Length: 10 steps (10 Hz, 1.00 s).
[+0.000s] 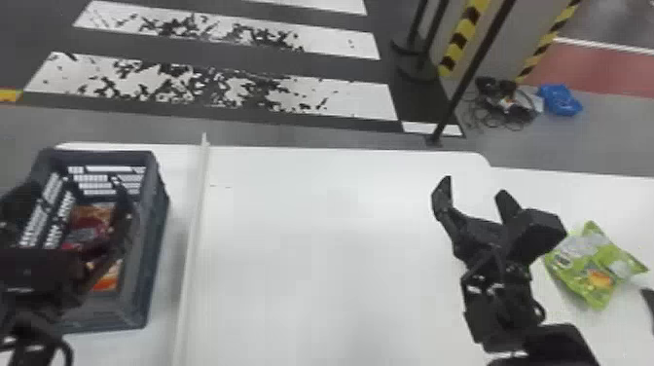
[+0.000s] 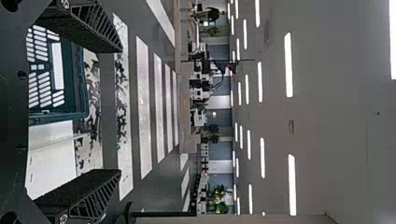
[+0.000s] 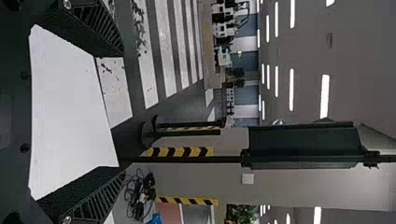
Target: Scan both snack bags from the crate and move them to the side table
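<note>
The green snack bag lies on the right-hand part of the white tabletop, just to the right of the right gripper in the head view. That gripper's fingers stand wide open above the tabletop, with nothing between them. At the robot's left, a red and orange snack bag lies inside the dark crate, partly hidden by the left gripper. The left fingers are spread open over the crate, gripping nothing; in the head view the red and orange bag appears between them.

A slim white divider runs along the tabletop between the two pairs of fingers, nearer the left pair. Beyond the right fingers, past the tabletop's far edge, a black post stands on the floor, with a heap of cables and a blue bag near it. White stripes cross the floor beyond the fingers.
</note>
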Available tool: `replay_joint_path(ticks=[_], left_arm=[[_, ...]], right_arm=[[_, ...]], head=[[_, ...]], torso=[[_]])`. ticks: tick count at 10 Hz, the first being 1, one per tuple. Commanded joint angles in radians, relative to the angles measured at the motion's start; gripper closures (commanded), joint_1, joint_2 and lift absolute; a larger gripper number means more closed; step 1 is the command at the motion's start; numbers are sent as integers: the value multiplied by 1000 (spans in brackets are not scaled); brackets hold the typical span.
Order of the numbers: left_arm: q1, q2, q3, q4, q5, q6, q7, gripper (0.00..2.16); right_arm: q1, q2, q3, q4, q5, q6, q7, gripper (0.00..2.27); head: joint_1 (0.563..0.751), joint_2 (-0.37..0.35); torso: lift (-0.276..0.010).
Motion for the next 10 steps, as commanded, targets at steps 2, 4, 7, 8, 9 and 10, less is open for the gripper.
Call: replay_joint_path(ticks=[2,4,7,8,9,10], left_arm=[[7,-13,-1,-32,5,57,14,70],[22,-18,12,-58,6,128,14,70],[33,-19,19,-69,34,110,75,70],[32,-15,47,-69,71,113,37,70],[30,-8,67,-69,74,128,17,70],[26,-7,79,-87,86,186,17,73]], right_arm=[[37,33,100,-57,102,-12,-2,60],[57,50,135,-80,114,-31,-5,63],[86,49,136,-109,120,-34,-8,63],[92,47,136,-111,121,-31,-8,63],[95,46,139,-114,129,-27,-10,63],[97,44,146,-117,138,-27,-8,63]], head=[[695,-82],[695,-28],[695,28],[695,37],[695,38],[695,47]], torso=[[-29],[-29],[-29],[-29],[-29],[-29]])
